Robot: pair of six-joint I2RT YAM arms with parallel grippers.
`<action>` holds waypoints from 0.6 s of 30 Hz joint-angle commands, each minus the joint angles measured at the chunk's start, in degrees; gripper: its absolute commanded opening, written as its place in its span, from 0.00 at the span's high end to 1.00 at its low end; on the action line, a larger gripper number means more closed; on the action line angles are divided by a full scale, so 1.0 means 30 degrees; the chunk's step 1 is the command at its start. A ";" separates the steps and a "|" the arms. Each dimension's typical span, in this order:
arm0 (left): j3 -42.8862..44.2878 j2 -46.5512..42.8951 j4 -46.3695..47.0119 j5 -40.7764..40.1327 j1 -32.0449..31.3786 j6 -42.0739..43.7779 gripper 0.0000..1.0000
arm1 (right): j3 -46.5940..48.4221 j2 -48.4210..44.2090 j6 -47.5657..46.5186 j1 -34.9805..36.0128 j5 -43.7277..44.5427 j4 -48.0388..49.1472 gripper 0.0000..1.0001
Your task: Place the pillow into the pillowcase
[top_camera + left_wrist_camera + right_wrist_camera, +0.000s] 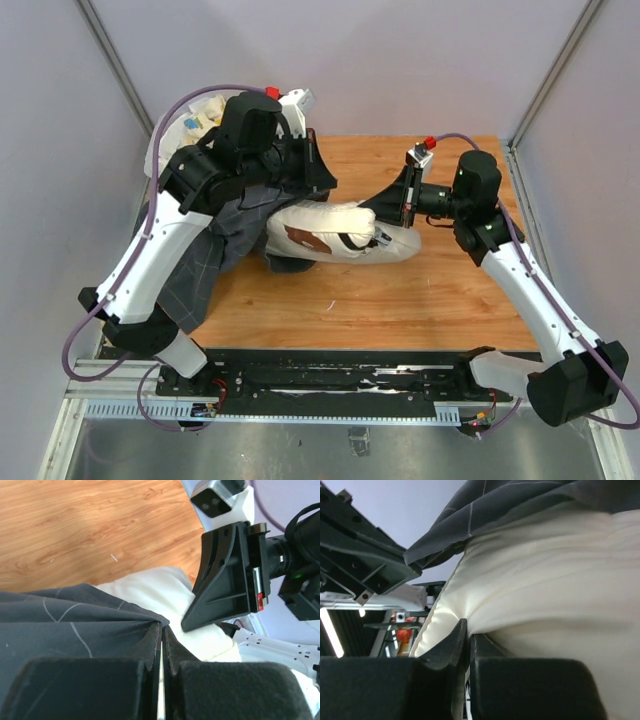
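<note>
Cream-white and plump, the pillow (335,225) lies mid-desk in the top view. Its left end noses into the charcoal, grid-lined pillowcase (205,265), which is bunched under the left arm at the left side of the wooden desk (400,300). Both look light, limp and floppy, so I judge seams and hems the surest holds.

In the left wrist view, the left hand (161,632) is pinched tight on the pillowcase's mouth edge, the thin weave puckering between dark padded fingers (75,690).

In the right wrist view, the right hand (466,637) is clamped closed on the pillow's seamed edge. Soft filling bulges above it, and dark cloth drapes over the far part.
</note>
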 commanded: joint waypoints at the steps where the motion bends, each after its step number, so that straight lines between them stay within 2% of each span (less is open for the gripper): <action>1: 0.1067 0.1420 0.2796 0.3316 0.0196 -0.0770 1.00 | -0.2438 0.0052 0.6235 -0.0011 -0.0693 0.7420 0.99; 5: 0.1073 0.2829 0.3861 0.4621 0.1680 -0.1017 1.00 | -0.3947 0.0690 0.7068 -0.0277 -0.0374 0.7972 0.99; 8: 0.0755 0.3966 0.4975 0.5885 0.2597 -0.1204 1.00 | -0.5407 0.1680 0.8240 -0.0849 -0.0234 0.9565 0.99; 11: 0.1538 0.5503 0.5393 0.6254 0.2868 -0.1025 1.00 | -0.6439 0.2686 0.8888 -0.1786 -0.0057 1.0788 0.99; 18: 0.2671 0.9144 0.6359 0.7254 0.3349 -0.1212 1.00 | -0.7418 0.4438 0.8366 -0.3764 0.0270 1.0942 0.99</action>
